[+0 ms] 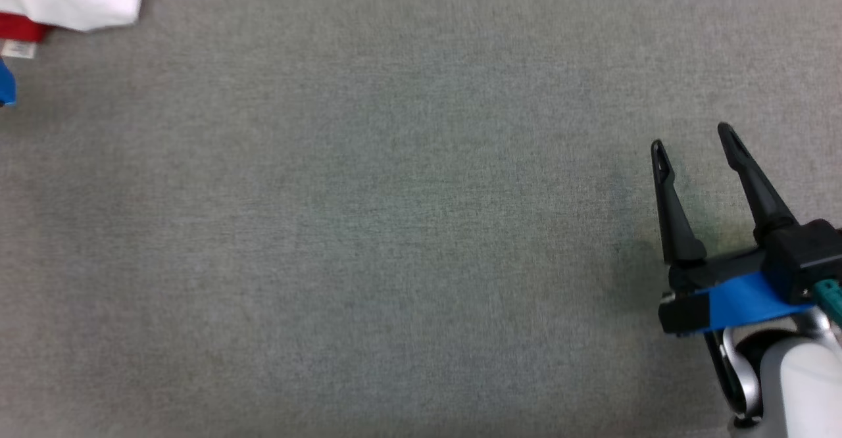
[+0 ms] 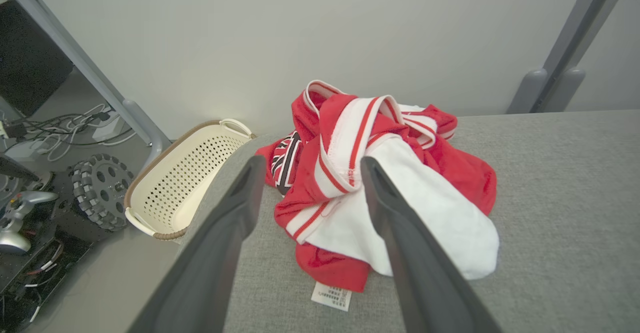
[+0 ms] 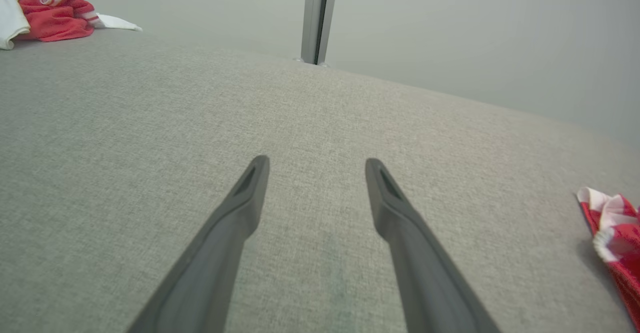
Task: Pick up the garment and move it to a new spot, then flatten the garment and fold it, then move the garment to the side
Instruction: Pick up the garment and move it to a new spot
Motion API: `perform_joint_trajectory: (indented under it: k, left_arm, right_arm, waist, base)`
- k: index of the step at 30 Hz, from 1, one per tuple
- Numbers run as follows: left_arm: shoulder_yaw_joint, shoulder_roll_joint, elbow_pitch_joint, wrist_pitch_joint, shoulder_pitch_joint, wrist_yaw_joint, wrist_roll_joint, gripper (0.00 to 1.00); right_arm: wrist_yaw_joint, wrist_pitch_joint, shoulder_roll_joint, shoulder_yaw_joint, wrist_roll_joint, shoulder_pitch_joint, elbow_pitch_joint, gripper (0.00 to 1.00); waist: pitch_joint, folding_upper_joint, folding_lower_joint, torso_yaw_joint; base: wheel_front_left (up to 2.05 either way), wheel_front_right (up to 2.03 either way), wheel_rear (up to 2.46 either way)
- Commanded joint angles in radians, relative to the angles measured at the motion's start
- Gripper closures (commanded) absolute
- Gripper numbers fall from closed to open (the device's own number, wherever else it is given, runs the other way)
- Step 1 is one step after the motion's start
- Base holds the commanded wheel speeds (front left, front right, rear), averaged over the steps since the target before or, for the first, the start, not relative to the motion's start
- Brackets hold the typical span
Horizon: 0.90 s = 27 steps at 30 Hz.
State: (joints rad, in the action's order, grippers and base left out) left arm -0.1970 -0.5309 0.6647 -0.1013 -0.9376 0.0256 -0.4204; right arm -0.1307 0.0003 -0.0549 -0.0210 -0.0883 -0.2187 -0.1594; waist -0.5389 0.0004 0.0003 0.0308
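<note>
a: how far along is this?
b: barely begun, i'd judge. the garment [image 2: 380, 183] lies in a crumpled heap near the far left corner of the table [image 1: 395, 227], with its label [image 2: 331, 295] poking out. nothing is lifted, flattened or folded yet.
a: and the grippers?
b: the left gripper [image 2: 312, 163] hangs just short of the heap, fingers spread wide, holding nothing. the right gripper [image 1: 691, 135] is over bare table toward the right edge, equally wide and empty, well apart from the heap.
a: counts?
b: two grippers. one cream basket [image 2: 185, 183] beyond the table edge beside the heap. there's also a second red-and-white cloth [image 3: 612, 233] further toward the right edge, so two such pieces, though i can't tell what that one is.
</note>
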Motion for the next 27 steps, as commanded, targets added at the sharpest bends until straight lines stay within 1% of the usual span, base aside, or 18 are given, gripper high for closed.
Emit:
perform_joint_trajectory:
  k: [1, 4, 7, 8, 10, 12, 13, 14, 15, 16, 18, 21, 27]
  left_arm:
    - [0.005, 0.003, 0.032, -0.002, -0.045, 0.003, -0.007, 0.00]
    - [0.000, 0.002, 0.074, -0.012, -0.083, 0.001, 0.000, 0.00]
    - [-0.002, -0.007, 0.131, -0.007, -0.132, -0.018, 0.010, 0.00]
    - [0.002, -0.015, 0.168, -0.002, -0.156, -0.035, 0.018, 0.00]
    - [0.009, -0.026, 0.202, 0.011, -0.178, -0.055, 0.020, 0.00]
    - [0.013, -0.028, 0.219, 0.021, -0.188, -0.060, 0.018, 0.00]
    - [0.017, -0.021, 0.247, 0.039, -0.201, -0.058, 0.009, 0.00]
    - [0.012, -0.021, 0.258, 0.053, -0.208, -0.055, 0.014, 0.35]
    - [0.010, -0.020, 0.267, 0.066, -0.215, -0.052, 0.015, 0.77]
    - [0.008, -0.015, 0.278, 0.075, -0.220, -0.046, 0.013, 1.00]
    - [0.005, -0.012, 0.289, 0.082, -0.223, -0.040, 0.011, 1.00]
    - [-0.005, -0.011, 0.313, 0.105, -0.240, -0.016, 0.016, 1.00]
    - [-0.051, 0.011, 0.333, 0.100, -0.269, 0.042, 0.027, 1.00]
  right_arm:
    - [0.000, 0.004, -0.006, -0.006, -0.007, 0.005, -0.027, 0.00]
    - [0.000, 0.005, -0.008, -0.015, -0.010, 0.001, -0.058, 0.00]
    - [0.000, 0.006, -0.006, -0.020, -0.008, -0.005, -0.088, 0.00]
    - [0.000, 0.003, -0.007, -0.020, -0.006, -0.009, -0.101, 0.00]
    - [0.000, 0.000, -0.005, -0.017, -0.005, -0.016, -0.109, 0.00]
    - [0.000, -0.002, -0.004, -0.017, -0.005, -0.019, -0.109, 0.00]
    - [0.000, -0.006, -0.003, -0.012, 0.001, -0.023, -0.106, 0.00]
    - [0.000, -0.011, -0.002, -0.010, 0.003, -0.023, -0.101, 0.00]
    - [0.000, -0.013, -0.001, -0.007, 0.002, -0.024, -0.096, 0.00]
    - [0.000, -0.016, 0.000, -0.007, 0.005, -0.025, -0.089, 0.00]
    - [0.000, -0.021, 0.000, -0.004, 0.006, -0.027, -0.083, 0.00]
    - [0.000, -0.034, 0.002, 0.006, 0.014, -0.034, -0.061, 0.00]
    - [0.000, -0.068, 0.004, 0.010, 0.033, -0.036, 0.008, 0.00]
  waist:
    - [-0.029, -0.0004, -0.0003, -0.012]
    - [-0.063, -0.0004, -0.0003, -0.028]
    - [-0.100, -0.0004, -0.0003, -0.044]
    - [-0.119, -0.0004, -0.0003, -0.052]
    - [-0.133, -0.0004, -0.0003, -0.057]
    - [-0.138, -0.0004, -0.0003, -0.060]
    - [-0.142, -0.0004, -0.0003, -0.062]
    - [-0.142, -0.0004, -0.0003, -0.063]
    - [-0.140, -0.0004, -0.0003, -0.063]
    - [-0.137, -0.0004, -0.0003, -0.064]
    - [-0.131, -0.0004, -0.0003, -0.065]
    - [-0.104, -0.0004, -0.0003, -0.069]
    - [0.002, -0.0004, -0.0003, -0.082]
  base:
    - [0.00, 0.00, 0.00]
    - [0.00, 0.00, 0.00]
    - [0.00, 0.00, 0.00]
    - [0.00, 0.00, 0.00]
    - [0.00, 0.00, 0.00]
    - [0.00, 0.00, 0.00]
    - [0.00, 0.00, 0.00]
    - [0.00, 0.00, 0.00]
    - [0.00, 0.00, 0.00]
    - [0.00, 0.00, 0.00]
    - [0.00, 0.00, 0.00]
    - [0.00, 0.00, 0.00]
    - [0.00, 0.00, 0.00]
